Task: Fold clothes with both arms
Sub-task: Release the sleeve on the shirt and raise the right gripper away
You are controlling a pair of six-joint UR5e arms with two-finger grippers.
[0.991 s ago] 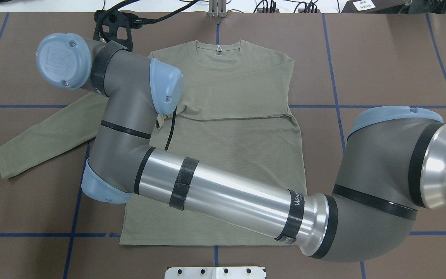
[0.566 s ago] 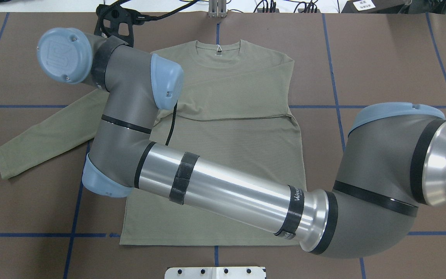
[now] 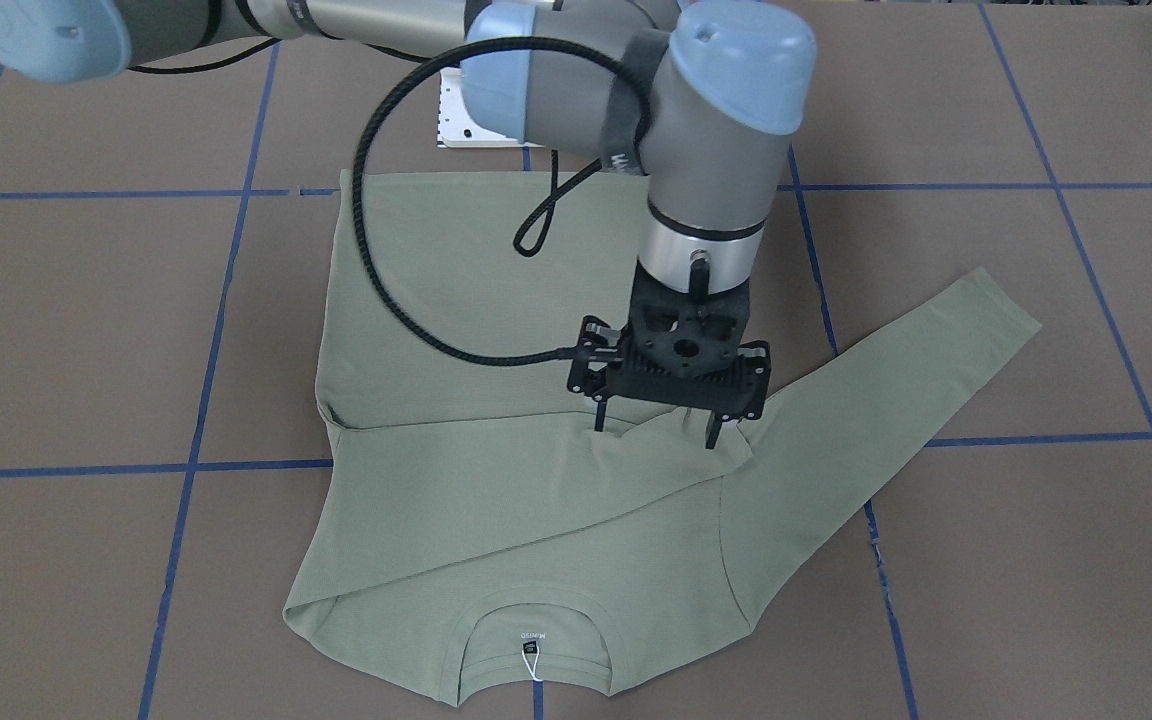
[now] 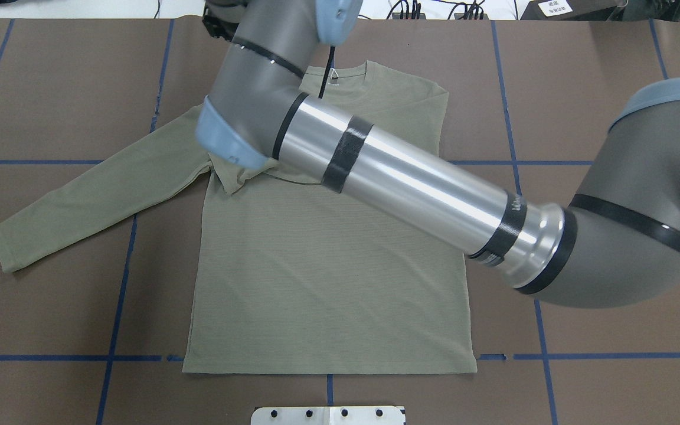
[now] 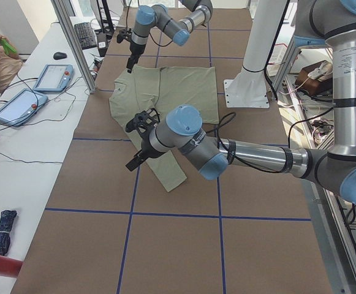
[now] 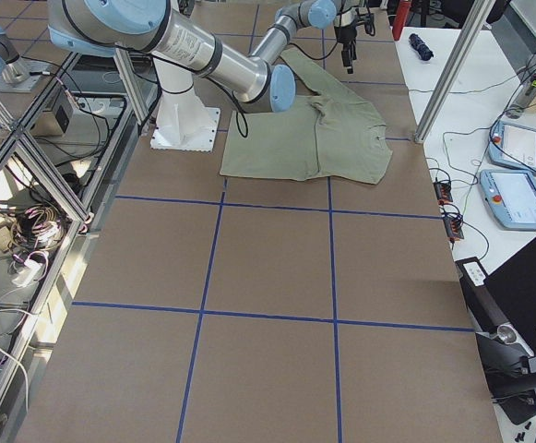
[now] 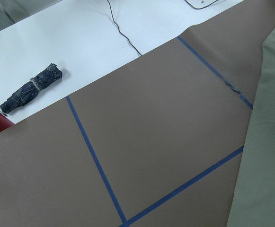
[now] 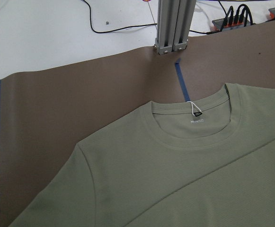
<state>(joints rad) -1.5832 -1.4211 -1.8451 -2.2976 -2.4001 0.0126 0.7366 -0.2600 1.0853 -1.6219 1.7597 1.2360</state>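
Shows the sage-green shirt point(image 4: 328, 265) spread face up on the brown table point(image 4: 611, 88), with the collar point(image 3: 533, 612) at 12 o'clock in the overhead view and the hem at 6. Has one folded sleeve point(image 3: 496, 490) laid flat across the chest from the 3 o'clock shoulder, its cuff point(image 4: 228, 180) slightly rumpled near the 9 o'clock armpit. Shows the other sleeve point(image 4: 92, 200) stretched straight out toward 8 o'clock.

Has the right arm point(image 4: 411, 183) reaching in from 3 o'clock and slanting over the chest toward 11. Sets the right gripper point(image 3: 655, 434) over the cuff in the front-facing view, fingers point(image 3: 711, 432) spread wide with nothing between them. Seems to hang above the cloth rather than press on it, though hard to judge from that angle. Catches the collar and neck tag point(image 8: 196, 113) in the right wrist camera.

Picks up the left arm point(image 5: 257, 156) in the left-side view, with the left gripper point(image 5: 135, 162) in front of the outstretched sleeve. Cannot tell there between fingers apart and fingers together. Takes in, through the left wrist camera, bare table, blue tape lines point(image 7: 94, 161), the sleeve's edge at 3 o'clock and a folded umbrella point(image 7: 31, 90) on a white bench point(image 7: 104, 28) at 10 o'clock.
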